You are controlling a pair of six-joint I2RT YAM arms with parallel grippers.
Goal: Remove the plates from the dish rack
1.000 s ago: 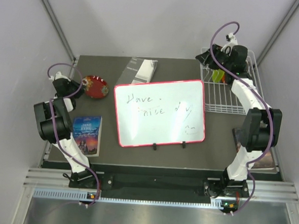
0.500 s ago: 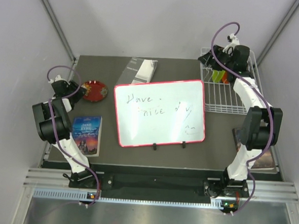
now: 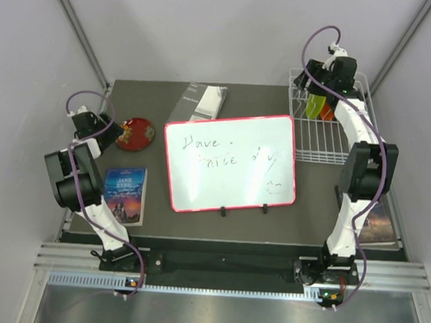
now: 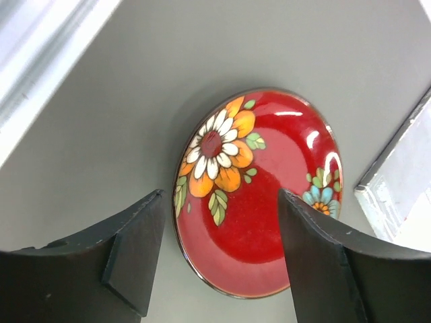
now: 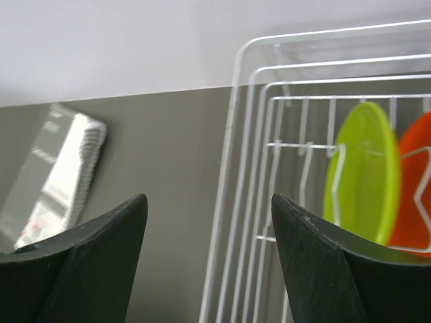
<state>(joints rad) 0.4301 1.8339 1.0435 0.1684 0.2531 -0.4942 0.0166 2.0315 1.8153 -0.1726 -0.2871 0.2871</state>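
Note:
A glossy red plate with flowers (image 4: 259,195) lies flat on the dark table, at the left in the top view (image 3: 138,132). My left gripper (image 4: 219,259) is open, its fingers standing on either side of the plate's near rim without gripping it (image 3: 120,134). The white wire dish rack (image 3: 328,132) sits at the back right. A lime green plate (image 5: 360,175) and an orange plate (image 5: 414,195) stand upright in its tines. My right gripper (image 5: 209,262) is open and empty over the rack's far left corner (image 3: 306,85); the rack's wires (image 5: 269,168) run between its fingers.
A pink-framed whiteboard (image 3: 230,162) fills the table's middle. A Jane Eyre paperback (image 3: 124,194) lies at the near left, another book (image 3: 378,223) at the near right by the right arm. A white packet (image 3: 204,101) lies at the back centre, also seen by the right wrist (image 5: 60,182).
My left gripper has opened and let go of the red plate, which has settled flat on the table. The right arm has swung further back over the rack.

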